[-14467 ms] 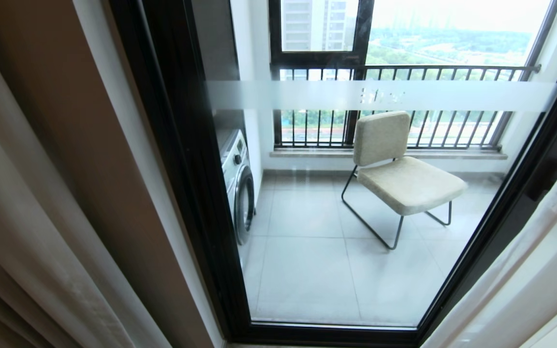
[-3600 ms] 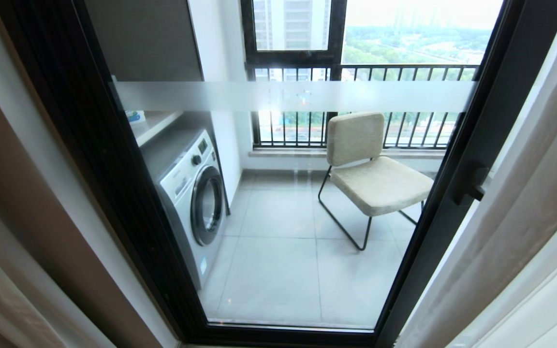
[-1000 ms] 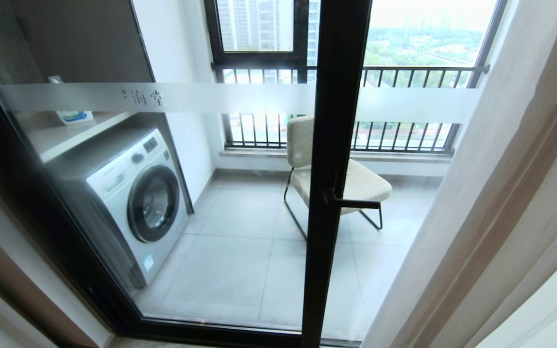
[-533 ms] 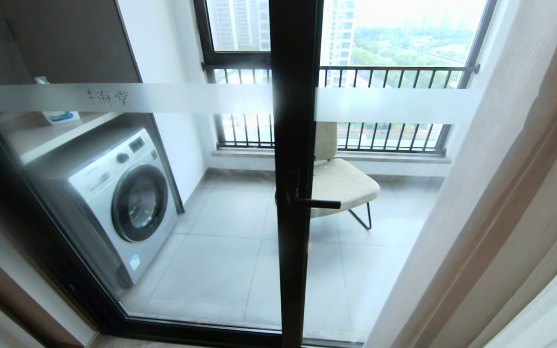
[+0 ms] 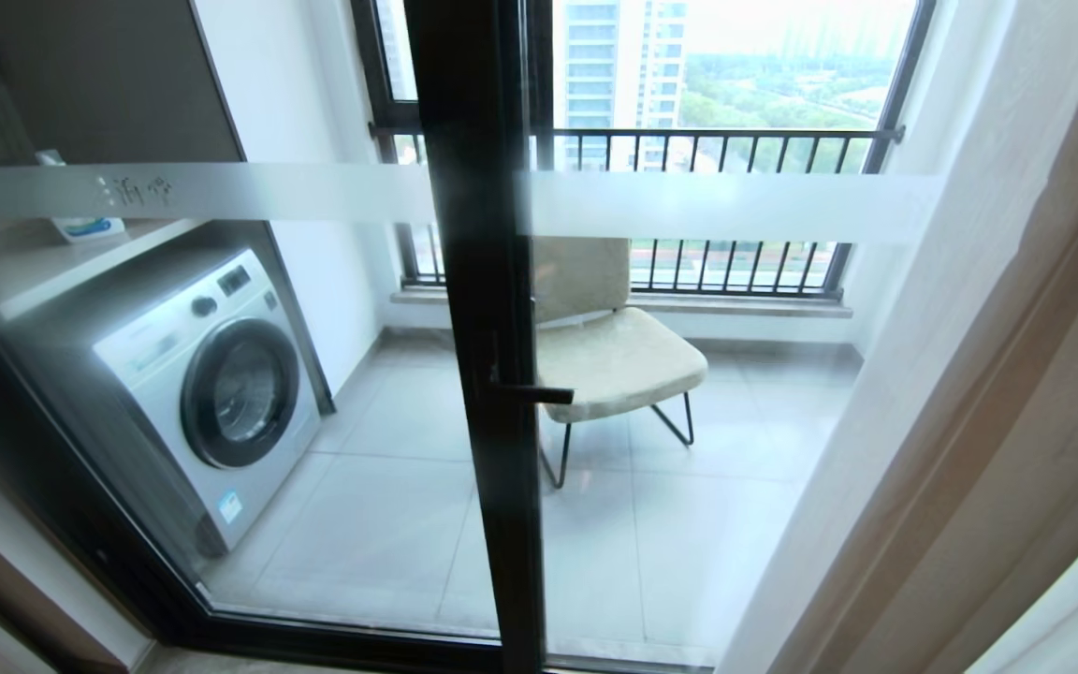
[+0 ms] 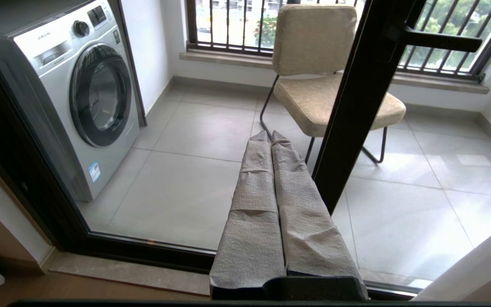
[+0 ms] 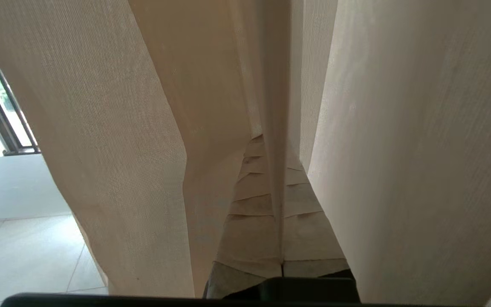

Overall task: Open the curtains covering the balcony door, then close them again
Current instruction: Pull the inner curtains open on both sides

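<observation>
— Two layers of the curtains (image 7: 113, 149) hang bunched at my right, the heavy cream-beige folds and a thin sheer at the edge, and the right gripper (image 7: 280, 200) sits among them with its jaws pressed together on a thin fold of that cloth. How would you handle the pull?

— Grip looks slim, so I'd judge a slow, level drag along the rail line is best; a jerk could slip the fold out. Where is the left gripper (image 6: 271, 136)?

— Low in front of the balcony door (image 5: 478, 309), jaws shut on nothing, parked clear of the glass.

— Then I'd keep it there, away from the door handle (image 5: 534, 394). How much glass shows?

— Most of it: the left pane with the frosted band (image 5: 735, 206) and much of the right one are uncovered, so I'd say the opening half is about done and closing comes next.

— And the room beyond?

— No surface here, only a grey tiled floor (image 5: 651, 552) on the balcony, a washing machine (image 5: 211, 384) to the left, a padded chair (image 5: 614, 346) behind the frame, and a railed window (image 5: 717, 140) at the back.
</observation>
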Robot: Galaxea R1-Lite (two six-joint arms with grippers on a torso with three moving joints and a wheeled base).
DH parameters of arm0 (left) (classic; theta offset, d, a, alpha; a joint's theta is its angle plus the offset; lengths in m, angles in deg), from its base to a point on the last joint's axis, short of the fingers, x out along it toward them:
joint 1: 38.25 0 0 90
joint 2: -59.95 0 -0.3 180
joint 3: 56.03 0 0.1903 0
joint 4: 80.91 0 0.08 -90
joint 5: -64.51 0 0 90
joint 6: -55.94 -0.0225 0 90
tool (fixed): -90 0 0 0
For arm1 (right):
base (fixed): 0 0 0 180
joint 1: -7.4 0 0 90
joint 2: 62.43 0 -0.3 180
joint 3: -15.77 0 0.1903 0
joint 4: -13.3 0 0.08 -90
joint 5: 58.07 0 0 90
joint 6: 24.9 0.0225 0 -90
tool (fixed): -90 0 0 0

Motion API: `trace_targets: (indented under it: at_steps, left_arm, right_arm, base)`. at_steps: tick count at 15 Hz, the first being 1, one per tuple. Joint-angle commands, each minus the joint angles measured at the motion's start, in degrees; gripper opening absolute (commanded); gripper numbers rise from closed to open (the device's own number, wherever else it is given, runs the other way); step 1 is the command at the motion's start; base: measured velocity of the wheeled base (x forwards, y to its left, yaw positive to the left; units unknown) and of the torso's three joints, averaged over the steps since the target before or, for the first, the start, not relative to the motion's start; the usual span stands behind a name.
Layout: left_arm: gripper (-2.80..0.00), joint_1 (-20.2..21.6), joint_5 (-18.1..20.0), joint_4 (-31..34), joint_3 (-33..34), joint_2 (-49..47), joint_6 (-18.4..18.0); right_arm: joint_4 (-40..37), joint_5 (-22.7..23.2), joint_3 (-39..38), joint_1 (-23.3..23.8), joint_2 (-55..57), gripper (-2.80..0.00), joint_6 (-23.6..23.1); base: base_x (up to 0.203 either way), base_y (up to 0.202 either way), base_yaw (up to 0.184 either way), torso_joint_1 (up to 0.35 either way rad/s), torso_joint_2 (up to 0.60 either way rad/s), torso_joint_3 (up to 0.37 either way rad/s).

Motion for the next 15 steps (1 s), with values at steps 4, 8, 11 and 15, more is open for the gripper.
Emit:
trace_targets:
  at_steps: [4, 8, 11, 15]
  left_arm:
    - [-2.8, 0.0, 0.0, 0.0, 0.0, 0.0, 0.2]
    - [-2.8, 0.0, 0.0, 0.0, -0.1, 0.0, 0.2]
    - [-2.8, 0.0, 0.0, -0.1, 0.0, 0.1, 0.2]
    - [-2.8, 0.0, 0.0, -0.1, -0.1, 0.0, 0.2]
  right_arm:
    - [0.2, 0.0, -0.3, 0.0, 0.1, -2.8, 0.0]
    - [0.3, 0.0, -0.5, 0.0, 0.1, -2.8, 0.0]
    - [0.3, 0.0, -0.6, 0.0, 0.1, -2.8, 0.0]
    - [0.3, 0.0, -0.8, 0.0, 0.2, -2.8, 0.0]
  base:
    - [0.0, -0.188, 0.0, 0.001, 0.0, 0.003]
    - [0.0, -0.189, 0.0, 0.001, 0.0, 0.002]
    - [0.0, -0.191, 0.0, 0.004, 0.0, 0.004]
    - [0.0, -0.188, 0.005, 0.002, 0.0, 0.002]
